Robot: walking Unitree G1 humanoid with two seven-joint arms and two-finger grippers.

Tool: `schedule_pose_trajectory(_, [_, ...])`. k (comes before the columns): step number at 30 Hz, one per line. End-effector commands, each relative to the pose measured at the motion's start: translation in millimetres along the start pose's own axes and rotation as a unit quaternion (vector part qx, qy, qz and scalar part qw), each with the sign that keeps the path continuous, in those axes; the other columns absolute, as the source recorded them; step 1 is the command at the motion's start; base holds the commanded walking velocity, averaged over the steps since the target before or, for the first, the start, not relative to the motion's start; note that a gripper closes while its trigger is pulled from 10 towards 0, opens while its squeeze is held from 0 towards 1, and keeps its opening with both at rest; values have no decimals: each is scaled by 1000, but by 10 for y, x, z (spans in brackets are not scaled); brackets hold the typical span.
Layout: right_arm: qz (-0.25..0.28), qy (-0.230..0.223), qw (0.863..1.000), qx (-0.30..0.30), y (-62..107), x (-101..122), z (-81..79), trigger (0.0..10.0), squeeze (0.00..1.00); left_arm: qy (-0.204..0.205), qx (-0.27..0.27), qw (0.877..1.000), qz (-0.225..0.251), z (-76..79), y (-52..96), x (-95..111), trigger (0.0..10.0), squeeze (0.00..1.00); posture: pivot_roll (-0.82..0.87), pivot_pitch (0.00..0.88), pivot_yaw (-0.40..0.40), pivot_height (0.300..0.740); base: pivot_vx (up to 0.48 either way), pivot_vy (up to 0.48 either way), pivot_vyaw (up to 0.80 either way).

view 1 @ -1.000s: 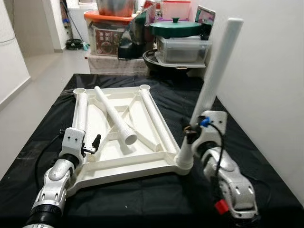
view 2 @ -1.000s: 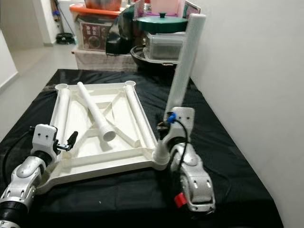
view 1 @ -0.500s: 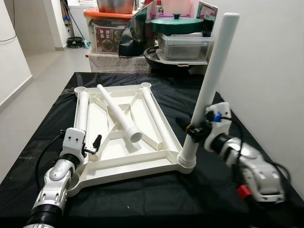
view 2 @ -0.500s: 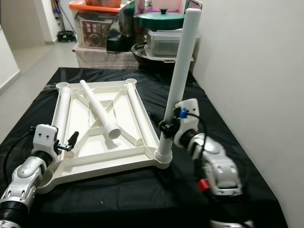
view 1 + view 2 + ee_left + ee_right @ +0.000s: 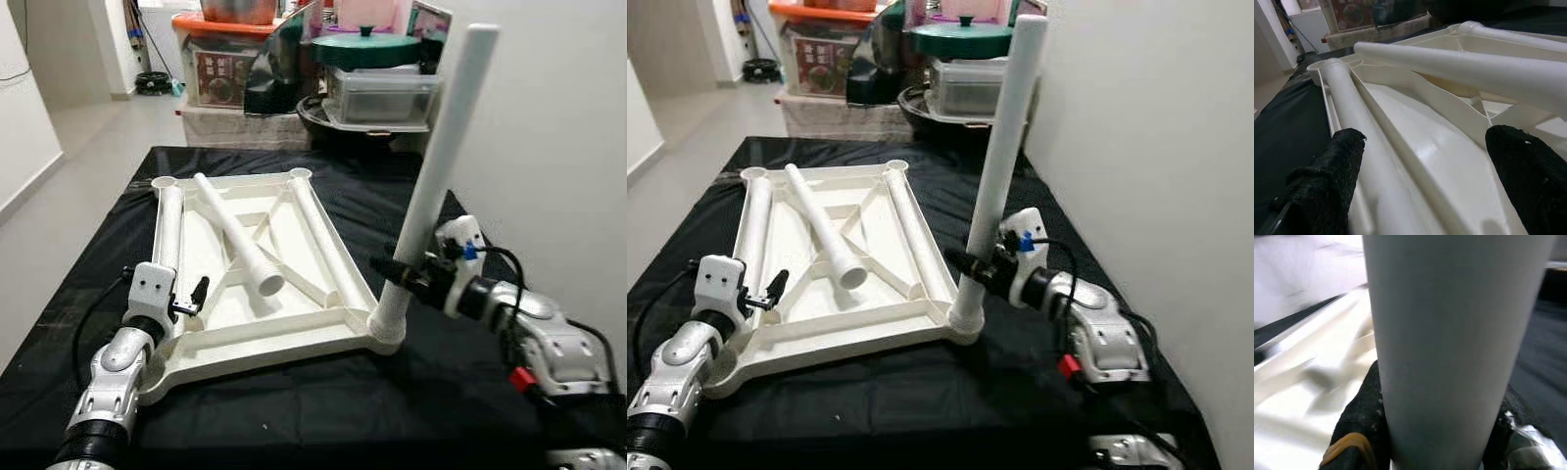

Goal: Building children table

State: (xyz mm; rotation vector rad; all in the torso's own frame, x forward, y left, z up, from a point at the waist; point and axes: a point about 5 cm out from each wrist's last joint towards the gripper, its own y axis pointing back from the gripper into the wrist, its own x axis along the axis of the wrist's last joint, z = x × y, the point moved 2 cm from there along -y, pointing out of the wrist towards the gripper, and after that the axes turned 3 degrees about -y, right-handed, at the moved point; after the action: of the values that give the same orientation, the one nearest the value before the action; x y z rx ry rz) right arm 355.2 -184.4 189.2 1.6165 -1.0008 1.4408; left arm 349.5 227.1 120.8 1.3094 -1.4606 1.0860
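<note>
Surface: black cloth [image 5: 323, 411] covers a low table that stands against a white wall [image 5: 549, 147] on the robot's right; grey floor [image 5: 88, 157] runs along the left side.
Background: at the far end of the cloth there are storage boxes [image 5: 377, 98], a green lid [image 5: 362, 49] and an orange-lidded box [image 5: 220, 59].
Table top: white plastic children's table top [image 5: 274, 338] lies upside down on the cloth, with the ribs of its underside facing up.
Standing leg: one white leg [image 5: 436, 181] stands in the near right corner socket of the table top; it leans a little to the right at its top.
Loose legs: one leg [image 5: 238, 235] lies diagonally across the ribs, its threaded end toward the robot. One more leg [image 5: 168, 227] lies along the left edge, and another one [image 5: 318, 240] along the right edge.
Right gripper: right gripper [image 5: 409, 277] reaches in from the right side and pinches the standing leg low, just above the socket; in the wrist view the black fingers [image 5: 1364, 416] press on both sides of the tube.
Left gripper: left gripper [image 5: 188, 299] is at the near left corner of the table top, fingers [image 5: 1327, 181] spread wide, holding nothing; the left-edge leg is in front of it.
</note>
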Motion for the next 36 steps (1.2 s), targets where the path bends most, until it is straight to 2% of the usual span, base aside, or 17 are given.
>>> schedule_pose_trajectory(1, [15, -27, 993, -110, 6, -14, 137, 0, 0, 0, 1, 1000, 3, -9, 3, 12, 10000, 0, 53, 0, -88, 740, 0, 0, 0])
schedule_pose_trajectory(4, [48, -58, 984, -164, 53, -25, 17, 0, 0, 0, 2, 1000, 4, -13, 7, 11, 10000, 0, 55, 0, -90, 740, 0, 0, 0])
schedule_pose_trajectory(6, [60, -80, 981, -166, 114, -108, -300, 0, 0, 0, 1, 1000, 4, -12, 11, 11, 10000, 0, 52, 0, -85, 740, 0, 0, 0])
schedule_pose_trajectory(7, [60, -80, 981, -166, 114, -108, -300, 0, 0, 0, 1, 1000, 4, -12, 11, 11, 10000, 0, 52, 0, -85, 740, 0, 0, 0])
schedule_pose_trajectory(9, [53, -94, 984, -145, 129, -168, -584, 0, 0, 0, 0, 1000, 4, -8, 10, 10, 10000, 0, 45, 0, -82, 740, 0, 0, 0])
schedule_pose_trajectory(10, [53, -94, 984, -145, 129, -168, -584, 0, 0, 0, 0, 1000, 4, -8, 10, 10, 10000, 0, 45, 0, -82, 740, 0, 0, 0])
schedule_pose_trajectory(11, [57, -84, 991, -87, 106, -149, -787, 10000, 0, 0, -1, 1000, 3, -4, 8, 8, 10000, 0, 41, 0, -80, 740, 0, 0, 0])
schedule_pose_trajectory(12, [61, -77, 994, -46, 94, -136, -922, 10000, 0, 0, -1, 1000, 3, -2, 7, 7, 10000, 0, 41, 0, -80, 740, 0, 0, 0])
schedule_pose_trajectory(15, [71, -70, 995, -17, 95, -100, -957, 10000, 0, 0, -3, 1000, 2, 11, -3, 7, 10000, 0, 34, 0, -77, 740, 0, 0, 0])
schedule_pose_trajectory(16, [72, -65, 995, 4, 85, -70, -935, 10000, 1000, 1, -5, 1000, 3, 25, -13, 10, 10000, 0, 33, 0, -77, 740, 0, 0, 0])
schedule_pose_trajectory(19, [65, -36, 997, 31, 61, 11, -805, 10000, 1000, 3, -7, 1000, 4, 40, -27, 20, 10000, 0, 32, 0, -78, 740, 0, 0, 0])
schedule_pose_trajectory(20, [56, -20, 996, 64, 67, 87, -688, 10000, 0, 6, -9, 1000, 7, 48, -28, 27, 10000, 0, 32, 0, -80, 740, 0, 0, 0])
schedule_pose_trajectory(28, [3, 45, 986, 161, 214, 98, -450, 10000, 0, 9, -15, 1000, 8, 75, -4, 16, 10000, 0, 38, 0, -88, 740, 0, 0, 0])
schedule_pose_trajectory(29, [-12, 51, 983, 175, 228, 81, -400, 4667, 0, 9, -15, 1000, 8, 77, 0, 11, 10000, 0, 40, 0, -90, 740, 0, 0, 0])
schedule_pose_trajectory(30, [-18, 51, 982, 179, 228, 69, -340, 0, 0, 10, -15, 1000, 7, 80, 4, 6, 10000, 0, 42, 0, -92, 740, 0, 0, 0])
schedule_pose_trajectory(34, [-41, 65, 985, 157, 193, -27, -205, 0, 0, 10, -15, 1000, 7, 90, 12, -2, 10000, 0, 46, 0, -94, 740, 0, 0, 0])
schedule_pose_trajectory(36, [-56, 49, 996, 55, 85, -156, -73, 0, 0, 9, -14, 1000, 6, 85, 16, -4, 10000, 0, 48, 0, -93, 740, 0, 0, 0])
